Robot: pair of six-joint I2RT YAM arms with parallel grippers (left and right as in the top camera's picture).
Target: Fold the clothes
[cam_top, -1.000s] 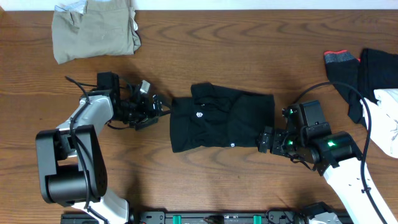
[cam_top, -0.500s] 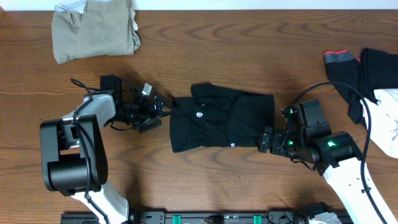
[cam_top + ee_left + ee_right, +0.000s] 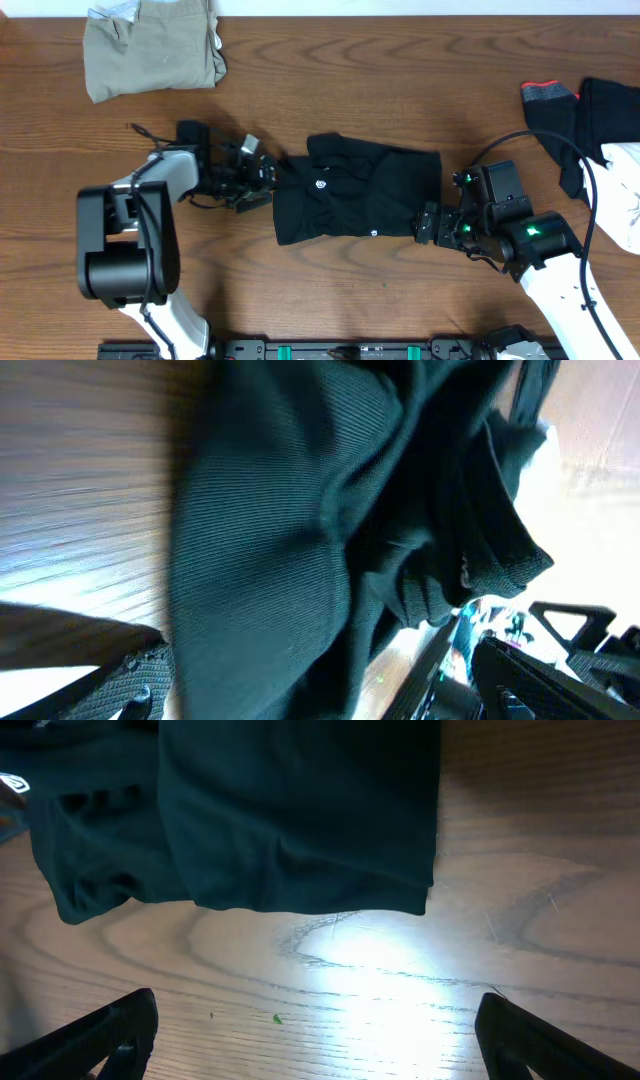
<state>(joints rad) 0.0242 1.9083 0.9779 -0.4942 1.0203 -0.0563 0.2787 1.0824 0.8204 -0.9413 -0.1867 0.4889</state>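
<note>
Looking down from overhead, you have the black garment [image 3: 355, 190] lying folded into a rough rectangle at the middle of the wooden surface [image 3: 400, 80], with its small round white logo [image 3: 320, 184] facing up near the left end and a tiny speck of white print [image 3: 372, 234] at its lower edge. Your left gripper [image 3: 262, 175] sits at the left edge of that garment with its fingers spread apart, and its wrist camera is about half filled by dark ribbed fabric [image 3: 270, 560] bunched in folds, with one textured fingertip [image 3: 130, 675] showing at the lower left over bare wood [image 3: 80, 480]; you cannot tell from these views whether the fingers touch the cloth. Your right gripper [image 3: 425, 225] is just beside the garment's lower right corner, also standing wide apart and holding nothing: in its wrist view the two fingertips [image 3: 110, 1030] sit at the bottom corners of the picture with only lit wood [image 3: 350, 990] between them, and the garment's straight hem [image 3: 300, 810] lies a little ahead of them, apart from both. The rest of the clothes are well away from the arms: a khaki garment [image 3: 150, 50] lies crumpled at the top left corner, and at the right edge a black piece with red-orange trim [image 3: 548, 100] lies next to a white garment [image 3: 625, 195], with the right arm's cable [image 3: 580, 200] running across them.
</note>
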